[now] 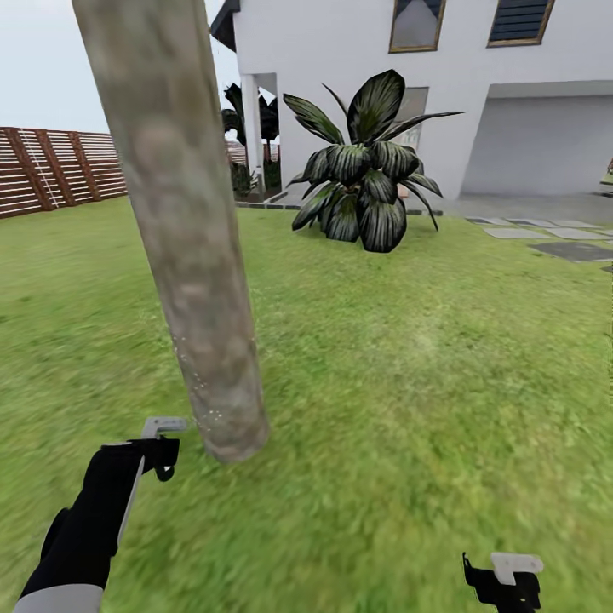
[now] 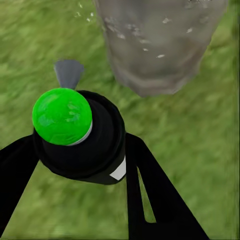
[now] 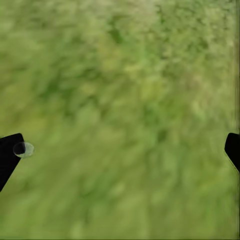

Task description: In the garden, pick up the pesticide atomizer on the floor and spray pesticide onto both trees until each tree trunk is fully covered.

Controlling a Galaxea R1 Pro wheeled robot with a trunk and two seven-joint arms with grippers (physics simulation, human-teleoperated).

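Observation:
A thick, pale grey-beige tree trunk [image 1: 183, 238] leans across the left of the head view, its base in the grass. Fine white specks dot its lower left side near the base [image 2: 155, 45]. My left gripper [image 1: 162, 443] is just left of the trunk base, shut on the pesticide atomizer [image 2: 80, 135], a black bottle with a bright green spot [image 2: 62, 116] and a grey nozzle [image 2: 68, 73] pointing toward the trunk. My right gripper [image 1: 504, 579] hangs low at the lower right over the grass floor [image 1: 409, 383], open, with its dark fingers [image 3: 9, 155] far apart and nothing between them.
A broad-leaved dark plant [image 1: 366, 170] stands ahead before the white house [image 1: 443, 77]. A brown slatted fence [image 1: 51, 166] runs along the left. Grey stepping stones [image 1: 553, 238] lie at the right. Open lawn stretches right of the trunk.

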